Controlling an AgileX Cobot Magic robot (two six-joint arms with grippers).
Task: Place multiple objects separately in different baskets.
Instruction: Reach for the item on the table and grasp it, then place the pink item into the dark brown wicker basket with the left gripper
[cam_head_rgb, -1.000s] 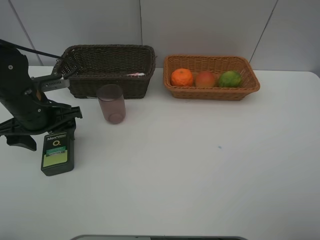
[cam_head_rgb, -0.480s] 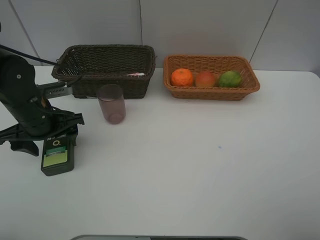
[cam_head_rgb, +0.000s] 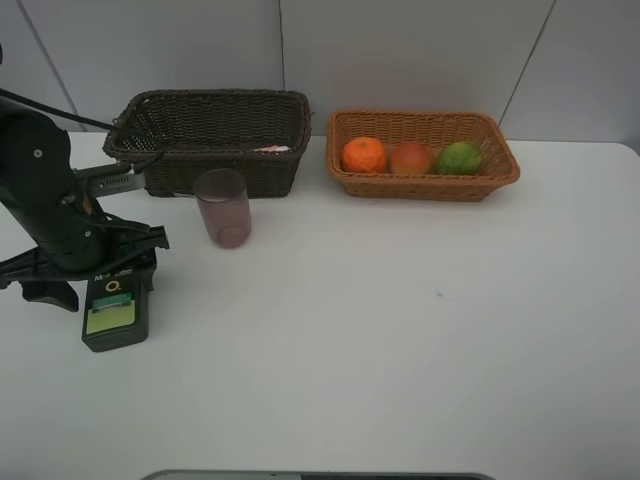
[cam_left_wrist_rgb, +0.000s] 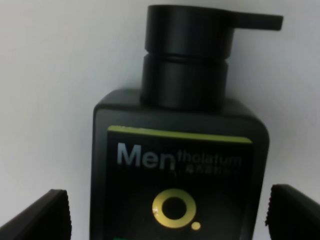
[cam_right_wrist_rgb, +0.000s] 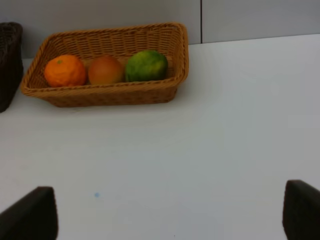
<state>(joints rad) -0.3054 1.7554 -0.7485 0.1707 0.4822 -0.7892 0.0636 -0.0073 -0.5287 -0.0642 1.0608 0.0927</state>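
High view, pump bottle (cam_head_rgb: 115, 312): lay flat on the table (cam_head_rgb: 400, 330), lower left of frame; left tool (cam_head_rgb: 98, 268) spread wide just above it, holding nothing.
High view, rest: pink cup (cam_head_rgb: 222, 207) stood before the dark basket (cam_head_rgb: 210, 97); fruits (cam_head_rgb: 410, 158) sat in the tan basket (cam_head_rgb: 425, 187), upper right.
Left wrist, handling: probably rigid, smooth, slippery plastic, moderately heavy; grip across the flat body below the pump.
Left wrist, label: "Men", "tholatum", a yellow ring.
Right wrist, right tool (cam_right_wrist_rgb: 165, 212): wide, empty.
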